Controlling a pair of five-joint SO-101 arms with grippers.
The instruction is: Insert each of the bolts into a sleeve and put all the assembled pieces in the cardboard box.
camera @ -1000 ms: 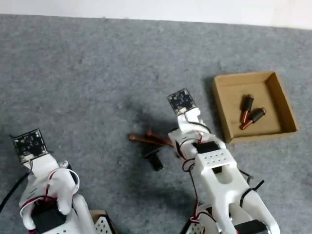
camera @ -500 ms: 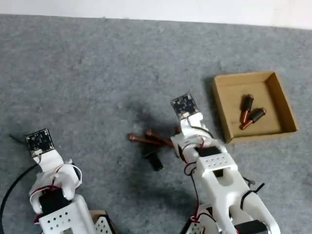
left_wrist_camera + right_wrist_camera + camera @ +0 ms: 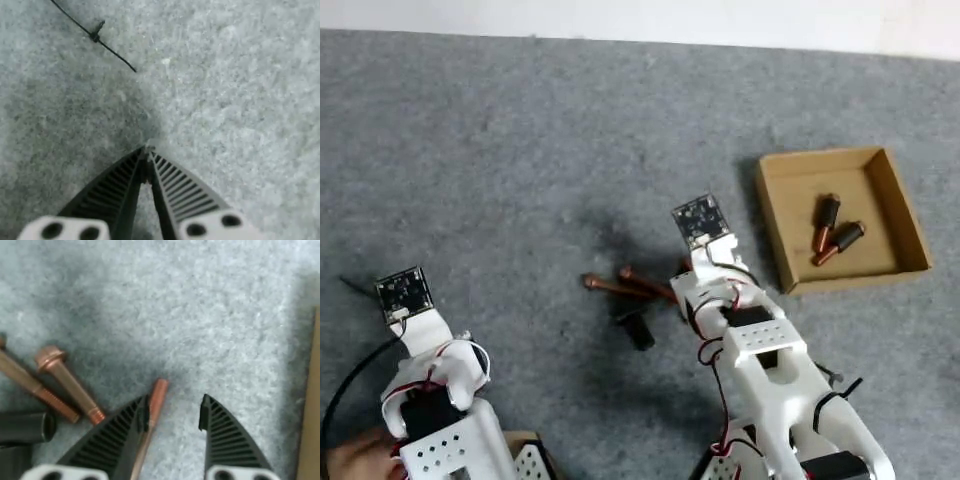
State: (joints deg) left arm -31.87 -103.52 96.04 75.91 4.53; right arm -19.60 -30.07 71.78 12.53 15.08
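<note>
- Grey felt table (image 3: 500, 150): carries everything listed below.
- Right arm (image 3: 770, 350): stands between the loose parts and the box, wrist tipped down toward the felt.
- Left arm (image 3: 425, 400): sits at the near corner of the table, well apart from all the parts.
- Cardboard box (image 3: 770, 225): sits beside the right arm, on the side away from the loose parts, with its open side up.
- Right gripper (image 3: 175, 402): fingers are spread and hold nothing. They are low over the felt, with a near bolt (image 3: 156, 400) lying along the inner face of one finger, its tip pointing out past the fingertips.
- Left gripper (image 3: 146, 155): fingers are pressed together and empty, over bare felt.
- Black sleeve (image 3: 635, 325): lies on the felt just beside the loose bolts. A second may lie against it, but the count is unclear.
- Two assembled pieces (image 3: 826, 222) and (image 3: 840, 240): lie in the box, close together.
- Flanged bolt (image 3: 67, 382) and long bolt (image 3: 30, 385): lie side by side near the sleeve, clear of the right gripper.
- Thin black wire (image 3: 95, 37): lies on the felt ahead of the left gripper.
- Step in hand, as judged: picking up the near bolt for the next assembly.
- Next move, as judged: shift the right gripper sideways so the shank sits midway between the fingers, then close. As it stands, a closing finger risks pushing or rolling the bolt. The sleeve would still need holding, and the left arm is far from it.
</note>
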